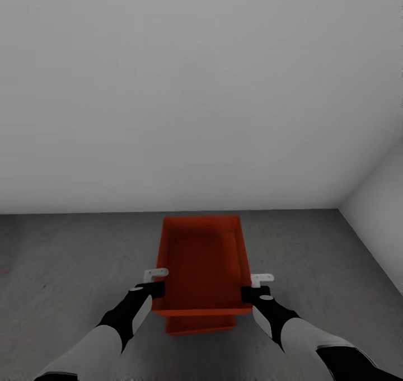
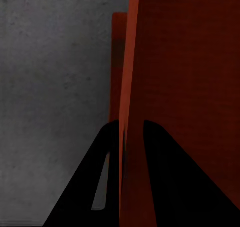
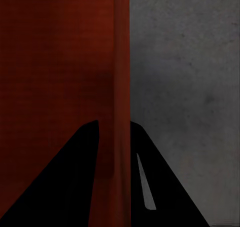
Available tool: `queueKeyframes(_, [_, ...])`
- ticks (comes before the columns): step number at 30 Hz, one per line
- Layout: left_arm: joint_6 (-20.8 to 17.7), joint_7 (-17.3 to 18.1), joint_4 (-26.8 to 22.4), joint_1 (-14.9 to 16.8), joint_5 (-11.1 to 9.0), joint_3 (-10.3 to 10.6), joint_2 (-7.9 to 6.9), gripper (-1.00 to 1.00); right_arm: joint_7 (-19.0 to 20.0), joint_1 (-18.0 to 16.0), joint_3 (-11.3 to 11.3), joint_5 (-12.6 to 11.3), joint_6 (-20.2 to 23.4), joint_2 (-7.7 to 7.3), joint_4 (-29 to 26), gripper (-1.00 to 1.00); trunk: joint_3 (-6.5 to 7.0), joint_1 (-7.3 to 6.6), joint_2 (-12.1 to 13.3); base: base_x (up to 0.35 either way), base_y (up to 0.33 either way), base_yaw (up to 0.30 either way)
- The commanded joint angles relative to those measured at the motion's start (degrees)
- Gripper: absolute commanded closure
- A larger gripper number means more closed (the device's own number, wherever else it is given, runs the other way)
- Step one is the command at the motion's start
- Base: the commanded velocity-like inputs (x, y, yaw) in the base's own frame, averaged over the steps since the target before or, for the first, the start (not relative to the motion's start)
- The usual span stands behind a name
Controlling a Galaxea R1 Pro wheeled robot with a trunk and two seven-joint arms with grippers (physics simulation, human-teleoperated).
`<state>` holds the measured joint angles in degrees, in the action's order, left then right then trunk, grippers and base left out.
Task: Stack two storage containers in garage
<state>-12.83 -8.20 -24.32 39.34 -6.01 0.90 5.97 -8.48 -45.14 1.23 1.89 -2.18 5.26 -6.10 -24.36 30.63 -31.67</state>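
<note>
Evidently both hands, left hand (image 1: pixel 158 281) and right hand (image 1: pixel 254 287), pinch opposite walls of the upper container (image 1: pixel 202 263), keeping it level above the lower container (image 1: pixel 200 325) on the floor (image 1: pixel 67 258).

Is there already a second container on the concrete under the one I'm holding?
Yes: in the head view a lower container sits on the concrete floor, its near end showing beneath the held container.

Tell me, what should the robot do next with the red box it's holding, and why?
Probably lower it a little. The left gripper and right gripper pinch the upper container by its side walls, with the lower container directly beneath on the floor.
</note>
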Motion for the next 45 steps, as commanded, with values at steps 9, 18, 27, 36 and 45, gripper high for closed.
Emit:
queueKeyframes(9, [-0.44,-3.31,-0.19,0.03,0.57,-0.64,-0.08,1.00,-1.63,-0.04,-1.41,0.40,0.08,-1.75,0.03,1.00,-0.07,-0.01,-0.08,-0.136,0.000,0.002])
queueKeyframes(18, [-0.44,-3.31,-0.20,0.03,0.57,-0.64,-0.08,1.00,-1.63,-0.04,-1.46,0.39,0.08,-1.84,0.03,1.00,-0.07,-0.01,-0.08,-0.001,0.000,0.249])
queueKeyframes(27, [-0.44,-3.31,-0.20,0.03,0.57,-0.61,-0.08,1.00,-1.63,-0.04,-1.43,0.40,-0.15,-1.92,0.03,1.00,-0.07,-0.01,-0.08,0.000,0.000,0.077])
queueKeyframes(36, [-0.44,-3.31,-0.20,0.03,0.57,-0.55,-0.08,1.00,-1.63,-0.04,-1.41,0.40,-0.16,-1.89,0.03,1.00,-0.07,-0.01,-0.08,0.000,0.000,0.001])
queueKeyframes(45, [-0.44,-3.31,-0.20,0.03,0.57,-0.55,-0.08,1.00,-1.63,-0.04,-1.41,0.40,-0.28,-1.92,0.03,1.00,-0.07,-0.01,-0.08,0.000,0.000,0.000])
